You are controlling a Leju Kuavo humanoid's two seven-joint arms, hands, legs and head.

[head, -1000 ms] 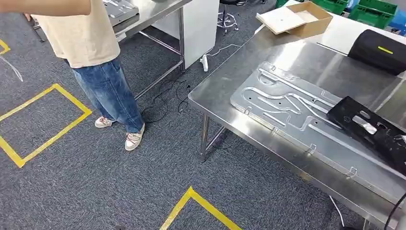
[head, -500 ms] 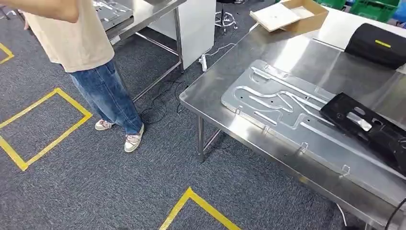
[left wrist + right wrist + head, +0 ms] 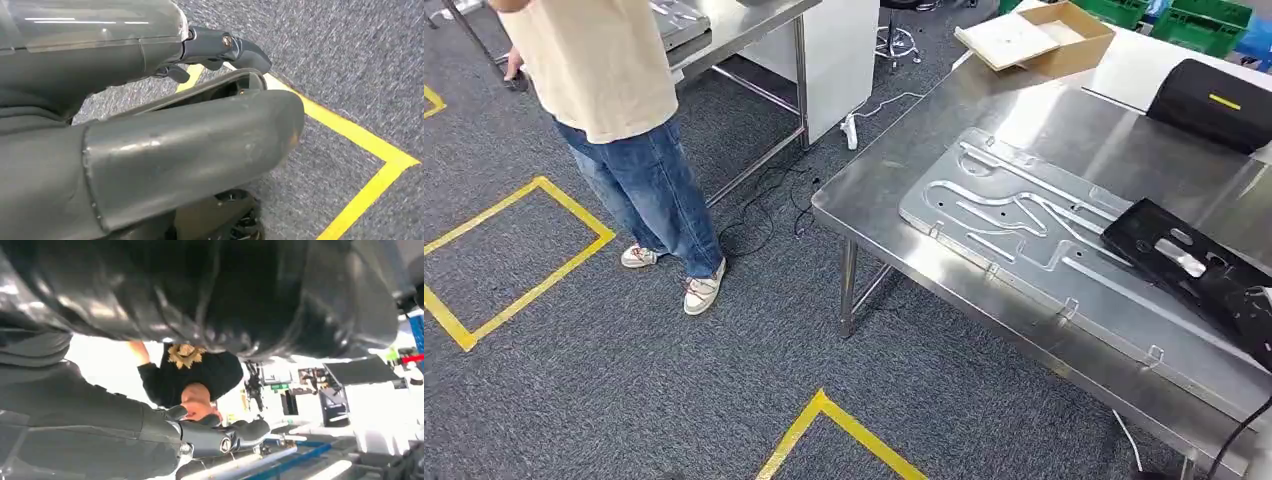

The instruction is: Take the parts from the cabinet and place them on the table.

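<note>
A large silver plate with raised channels (image 3: 1004, 215) lies flat on the steel table (image 3: 874, 190). A black flat part (image 3: 1194, 275) rests on the plate's right end and runs to the picture's edge. My left hand (image 3: 200, 125) hangs over grey carpet with its fingers (image 3: 225, 45) stretched out and nothing in it. My right hand (image 3: 150, 435) also has straight fingers with nothing between them. A glossy black surface looms close beside it.
A person in a beige shirt and jeans (image 3: 614, 90) stands at the far left by a second steel table (image 3: 734, 25) bearing another silver part (image 3: 679, 20). A cardboard box (image 3: 1039, 38), a black case (image 3: 1214, 105) and green crates (image 3: 1214, 20) lie beyond. Cables (image 3: 774, 200) trail on the floor.
The whole view wobbled slightly, then came back. The person has shifted and lowered the raised arm. The plate and the black part have kept their places on the table.
</note>
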